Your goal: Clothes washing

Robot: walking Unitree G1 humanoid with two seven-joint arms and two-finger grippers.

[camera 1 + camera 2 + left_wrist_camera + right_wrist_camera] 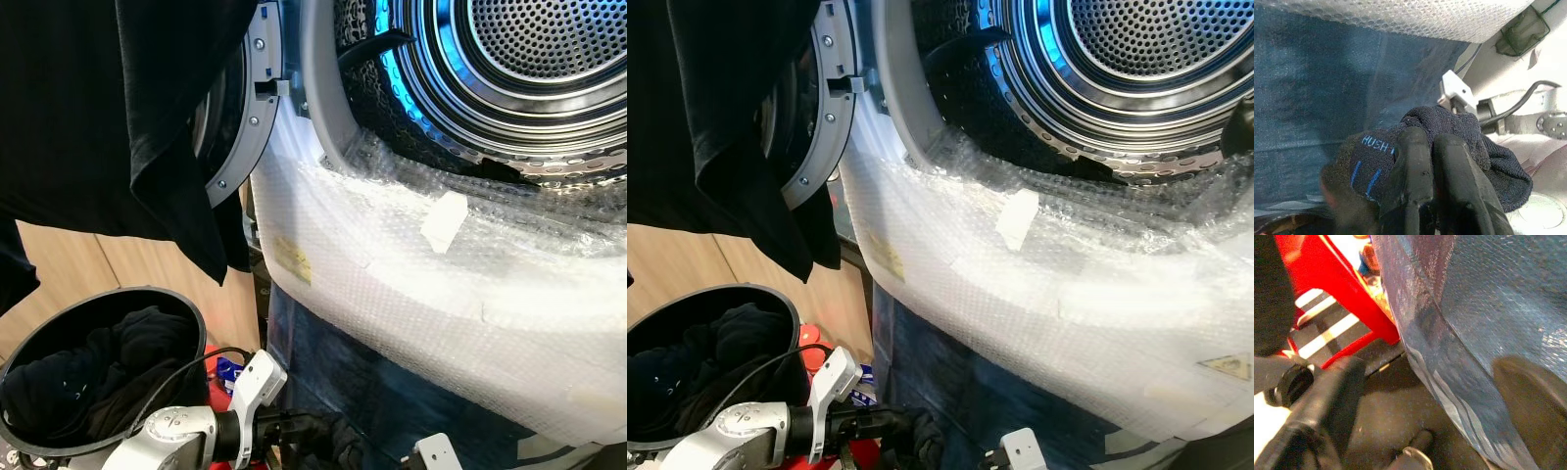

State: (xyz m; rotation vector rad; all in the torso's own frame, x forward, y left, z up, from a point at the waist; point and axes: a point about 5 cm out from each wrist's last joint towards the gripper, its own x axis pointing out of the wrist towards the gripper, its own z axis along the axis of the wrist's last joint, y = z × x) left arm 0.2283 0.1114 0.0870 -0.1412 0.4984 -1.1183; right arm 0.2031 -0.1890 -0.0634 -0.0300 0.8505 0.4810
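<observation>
Left wrist view: left gripper (1437, 161) clenched on a dark sock (1449, 142), low before the washer. It should lift clear of the bubble-wrapped rim (411, 264) into the drum (529, 59).

I'm looking at a home laundry corner: an open front-loading washing machine (509, 88) with its perforated steel drum, bubble wrap (441, 274) over its front, a dark laundry basket (98, 372) of clothes, wood cabinet panels.
</observation>
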